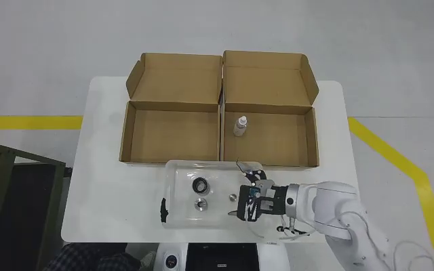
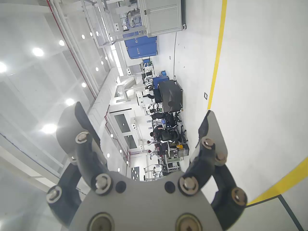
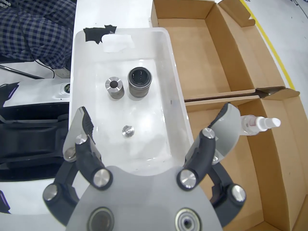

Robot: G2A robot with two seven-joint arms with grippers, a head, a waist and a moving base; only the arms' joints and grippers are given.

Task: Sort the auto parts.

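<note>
With the open, empty right gripper [image 3: 156, 110], go straight down around the small shiny round metal piece [image 3: 128, 131] just ahead.

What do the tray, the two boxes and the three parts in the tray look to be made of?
Tray: translucent white plastic, glossy, with reflections on its floor. Boxes: brown cardboard, matte, with folded flaps. Hollow cylinder and capped cylinder: likely steel, dull grey sheen; the cap's dark centre may be rubber. Small disc: bright polished metal.
</note>
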